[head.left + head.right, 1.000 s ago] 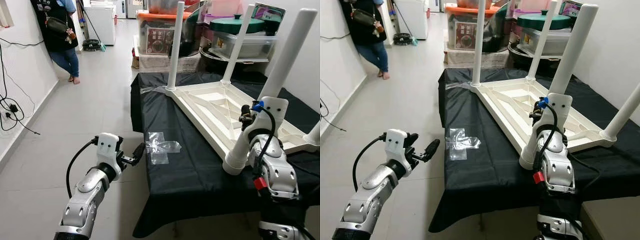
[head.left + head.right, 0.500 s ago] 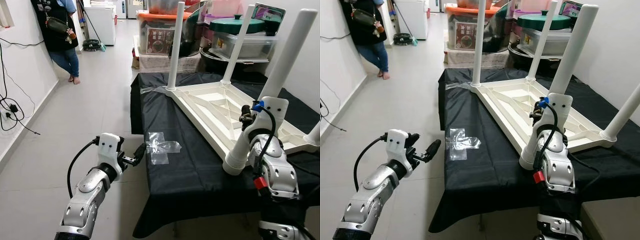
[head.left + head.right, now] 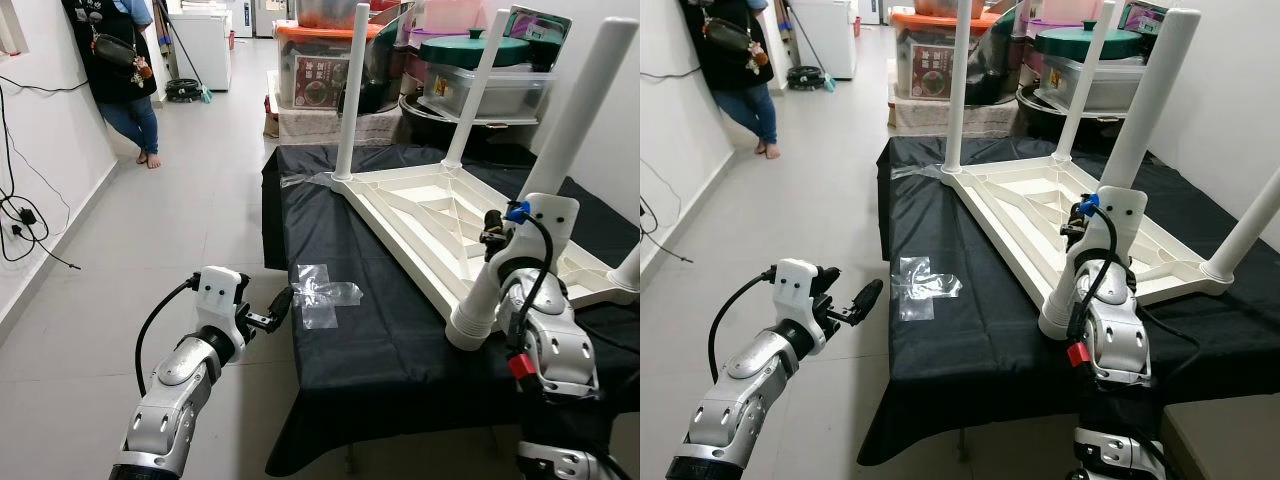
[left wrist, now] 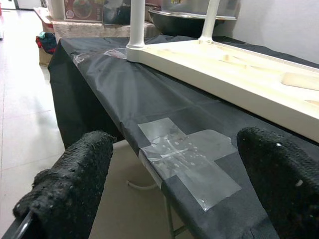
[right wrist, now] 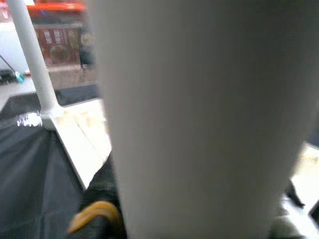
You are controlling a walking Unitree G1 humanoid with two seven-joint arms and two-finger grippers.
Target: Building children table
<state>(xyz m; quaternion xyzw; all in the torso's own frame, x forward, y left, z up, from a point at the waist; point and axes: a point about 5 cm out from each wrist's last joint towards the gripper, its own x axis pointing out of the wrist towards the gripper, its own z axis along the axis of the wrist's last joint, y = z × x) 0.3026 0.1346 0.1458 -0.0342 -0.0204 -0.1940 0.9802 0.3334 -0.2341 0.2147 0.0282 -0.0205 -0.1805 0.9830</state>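
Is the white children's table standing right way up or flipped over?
Flipped over: the table lies top-down on the black cloth, its legs pointing up.

The right gripper shows its dark fingers beside its own wrist housing in the head views, next to the white table leg (image 3: pixel 570 130); in the right wrist view that leg is a pale blur. The person (image 3: pixel 118 60) by the wall is cut off at the top edge of the head views. The upturned table (image 3: pixel 440 215) runs off the right edge, with its far right leg cropped.
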